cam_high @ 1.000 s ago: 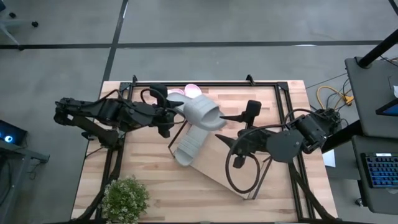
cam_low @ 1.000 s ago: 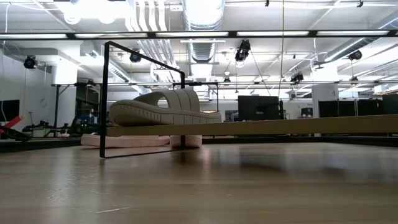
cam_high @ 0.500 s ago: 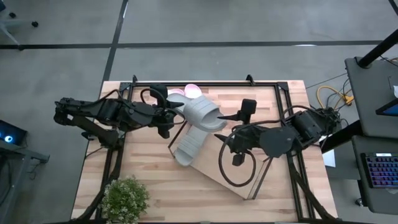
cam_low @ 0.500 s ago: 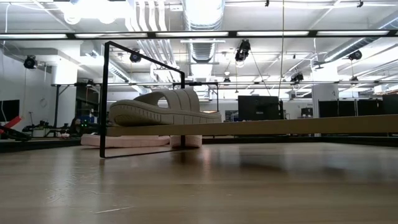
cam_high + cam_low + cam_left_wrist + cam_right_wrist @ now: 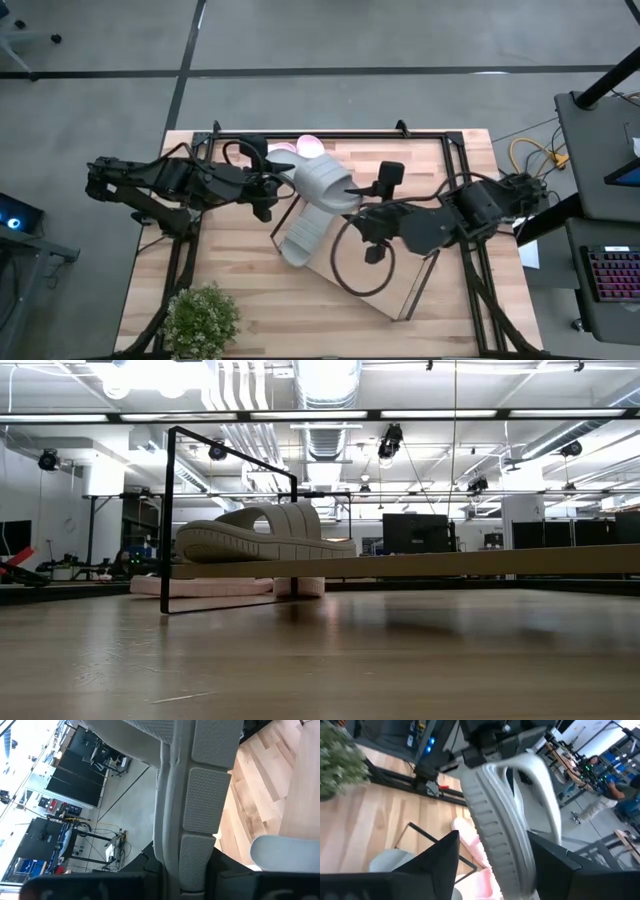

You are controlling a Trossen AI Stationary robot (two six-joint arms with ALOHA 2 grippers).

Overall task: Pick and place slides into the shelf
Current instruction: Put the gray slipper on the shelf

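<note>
One grey slide (image 5: 500, 835) — between right fingers (image 5: 432, 857).

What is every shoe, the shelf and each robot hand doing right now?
Lifted grey slide: held in the air.
Other grey slide: lying on the shelf.
Pink slides: on the table.
Shelf: standing askew on the table.
Left gripper: shut on the lifted grey slide.
Right gripper: fingers open around it.

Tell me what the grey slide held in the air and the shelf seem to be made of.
Grey slide: looks like soft moulded foam or rubber, matte, with a ribbed strap and a pebbled, panelled sole. Shelf: a pale board with visible grain, probably unvarnished wood, and thin dark wire end frames, likely painted metal.
</note>
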